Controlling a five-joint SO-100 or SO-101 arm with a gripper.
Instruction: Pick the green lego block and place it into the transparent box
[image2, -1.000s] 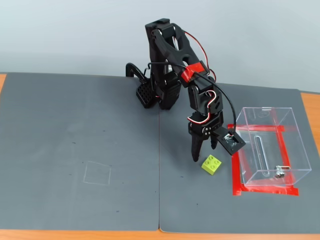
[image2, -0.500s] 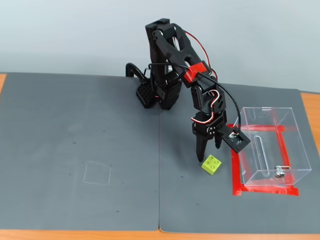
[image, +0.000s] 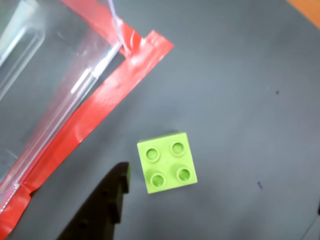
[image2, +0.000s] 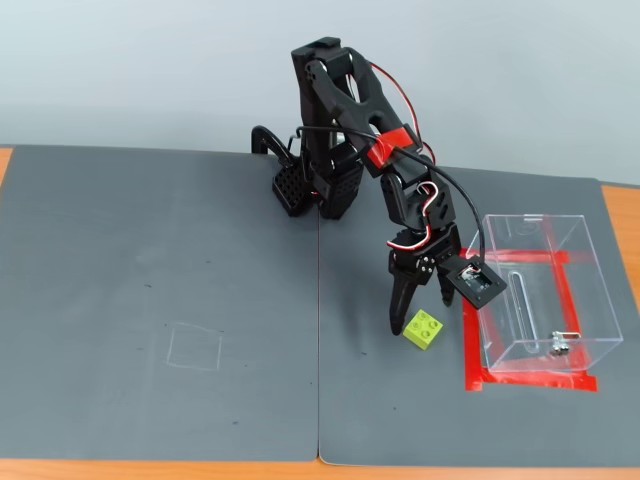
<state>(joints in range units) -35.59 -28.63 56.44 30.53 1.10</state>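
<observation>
Just above the bench (image2: 160, 250), the hand (image2: 415, 305) hangs point-down over the green brick (image2: 423, 329), released and holding nothing. Its fingers look spread wide: in the wrist view one dark finger (image: 102, 205) shows at 7 o'clock of the brick (image: 166, 162), near it but not touching, while the other lies out of frame. That straddling pose reads as a setup to drop over the brick and pinch it from both sides.

The brick sits studs-up on the gray mat, free on all sides. At about 3 o'clock of it in the fixed view stands the clear box (image2: 545, 300), open at the top, its footprint marked by red tape (image2: 530, 381), likely to keep the drop spot constant. The box appears to hold no brick, so the pick is not yet made.
</observation>
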